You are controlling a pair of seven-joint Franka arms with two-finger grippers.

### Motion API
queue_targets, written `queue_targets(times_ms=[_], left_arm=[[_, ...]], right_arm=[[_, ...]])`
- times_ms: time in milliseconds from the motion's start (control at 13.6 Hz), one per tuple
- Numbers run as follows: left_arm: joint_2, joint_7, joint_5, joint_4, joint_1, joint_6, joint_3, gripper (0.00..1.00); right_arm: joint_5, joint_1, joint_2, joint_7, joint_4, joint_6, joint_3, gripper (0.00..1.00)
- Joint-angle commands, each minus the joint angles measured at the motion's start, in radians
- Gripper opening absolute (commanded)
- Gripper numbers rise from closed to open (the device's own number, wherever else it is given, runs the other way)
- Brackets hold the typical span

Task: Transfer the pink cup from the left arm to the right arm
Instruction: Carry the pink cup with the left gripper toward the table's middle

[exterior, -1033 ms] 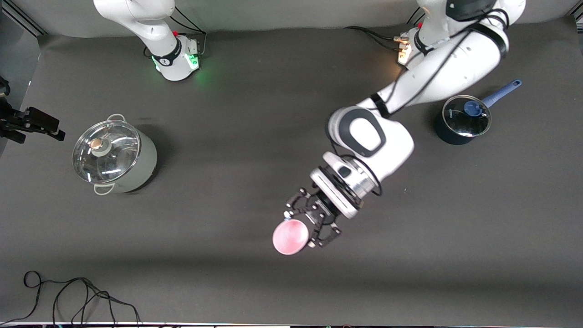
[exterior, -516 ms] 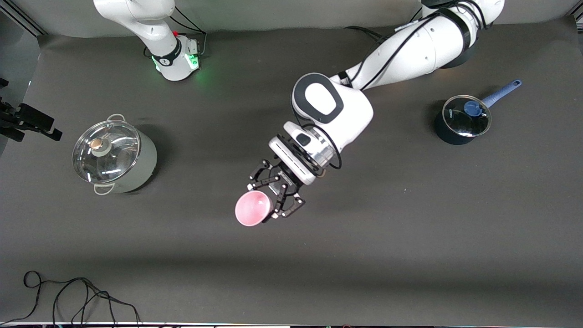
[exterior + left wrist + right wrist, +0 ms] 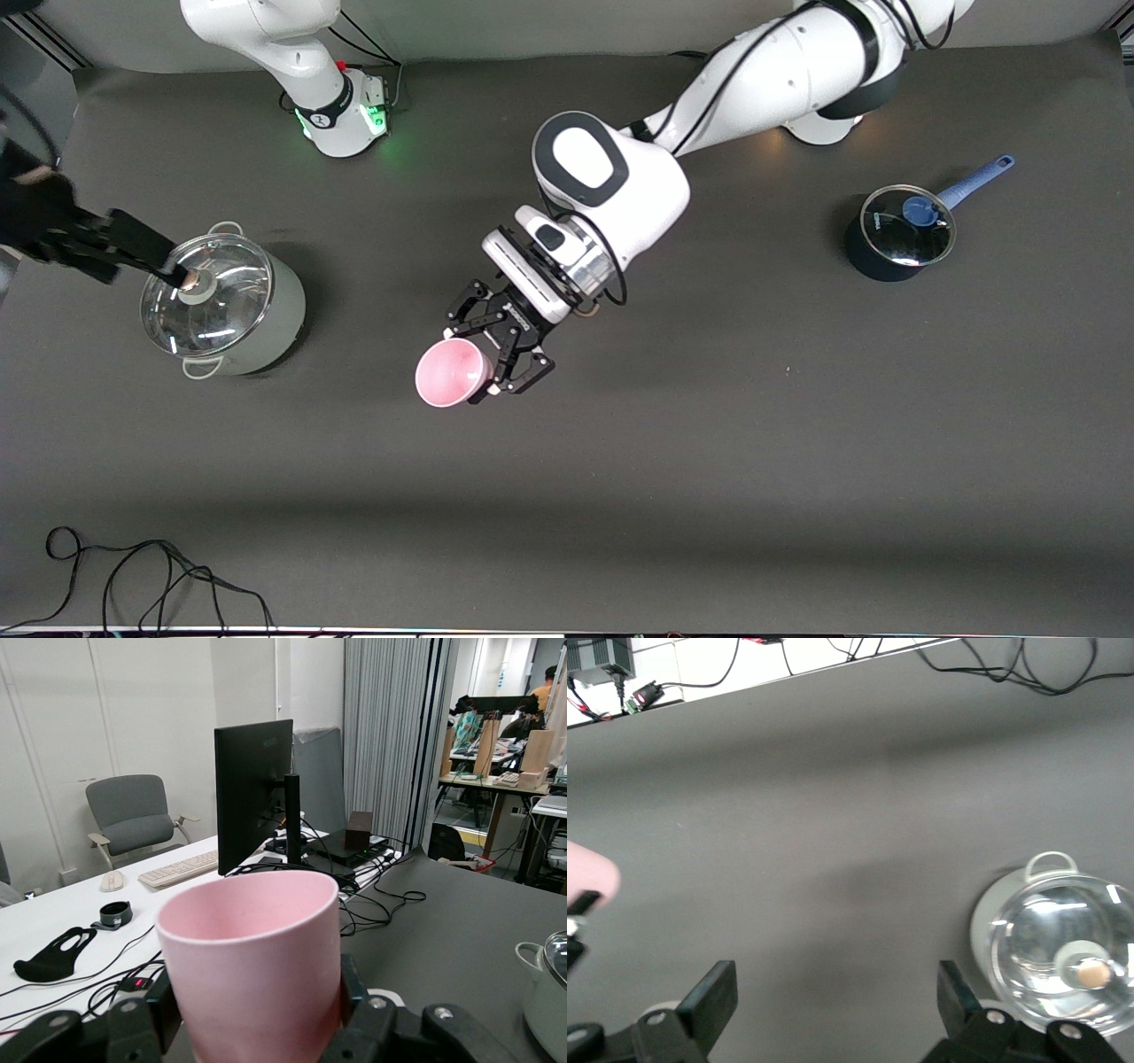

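- Front view: your left gripper [image 3: 493, 352] holds the pink cup [image 3: 452, 372] by its lower body, above bare mat in the middle of the table, with the mouth tipped up toward the camera. The right gripper [image 3: 124, 246] hangs over the steel pot [image 3: 223, 304] at the right arm's end of the table, with its fingers spread wide and nothing between them. Open mat lies between the two grippers, so judge that you have room to bring them together. The blue saucepan [image 3: 897, 235] sits well apart, at the left arm's end. A loose black cable [image 3: 142, 576] lies at the table edge nearest the camera.
- Left wrist view: the cup [image 3: 254, 970] stands upright between the black fingers [image 3: 359, 1023], which pinch it low on the wall. It looks like thin, smooth plastic, so expect it to be light, somewhat springy and liable to slip. The upper wall and rim stand free, and this is where you should have the receiving arm take hold. A hard squeeze near the rim could bend the wall, so go gently.
- Right wrist view: the two fingers [image 3: 709, 1001] stand far apart, over the mat beside the pot's glass lid [image 3: 1063, 957]. A pale-pink patch [image 3: 589, 873] at the frame's edge is most likely the cup. The lid knob [image 3: 1095, 973] sits near your gripper's path, so steer away from the pot.
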Motion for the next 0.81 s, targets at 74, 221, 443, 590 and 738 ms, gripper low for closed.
queue_targets(times_ms=[74,221,443,590,738], left_arm=[[-0.035,-0.151,-0.003,0.03,-0.114,0.007,0.19,0.0],[-0.038,-0.154,-0.003,0.029,-0.115,0.007,0.192,0.0],[-0.042,-0.155,-0.003,0.029,-0.115,0.005,0.192,0.0],[-0.042,-0.155,-0.003,0.029,-0.115,0.007,0.192,0.0],[-0.042,-0.155,-0.003,0.029,-0.115,0.007,0.192,0.0]], right_arm=[[0.005,0.066,0.092,0.05,0.118,-0.021,-0.007,0.99],[-0.008,0.121,0.129,0.053,0.127,-0.021,-0.007,0.99],[-0.01,0.169,0.217,0.054,0.201,-0.022,-0.007,0.99],[-0.008,0.195,0.241,0.098,0.213,-0.022,-0.007,0.99],[-0.004,0.199,0.269,0.177,0.239,-0.018,0.022,0.99]])
